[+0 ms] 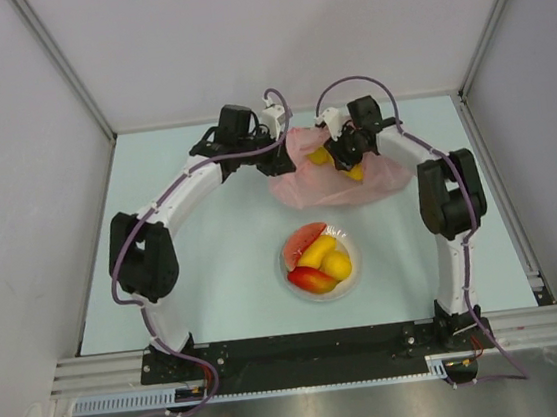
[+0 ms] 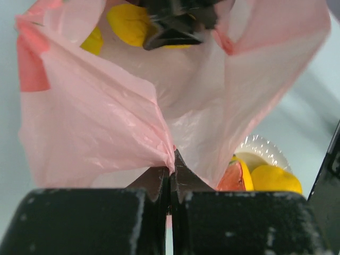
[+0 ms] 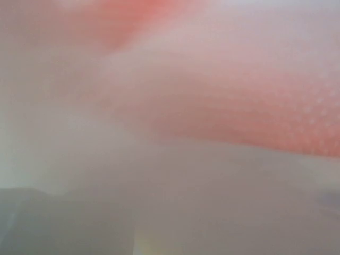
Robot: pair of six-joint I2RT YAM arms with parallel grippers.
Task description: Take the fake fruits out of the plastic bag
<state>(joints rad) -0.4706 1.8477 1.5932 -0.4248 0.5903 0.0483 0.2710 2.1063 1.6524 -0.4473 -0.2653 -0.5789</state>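
While the left gripper point(image 2: 171, 183) pinches the plastic bag point(image 2: 106, 133) rim between closed jaws | right gripper point(image 1: 341, 156) sits inside the bag mouth among yellow fruits point(image 1: 356, 171), grip state indiscernible | bag lies behind plate point(image 1: 355, 260) bearing more fruits point(image 1: 316, 254).

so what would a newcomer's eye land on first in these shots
The crinkly pink plastic bag at the far middle of the table draws the eye first. The left claw pinches its rim, and the right claw reaches in among yellow fruits. Next comes the white plate near the table's centre, holding bright fruits already out of the bag.
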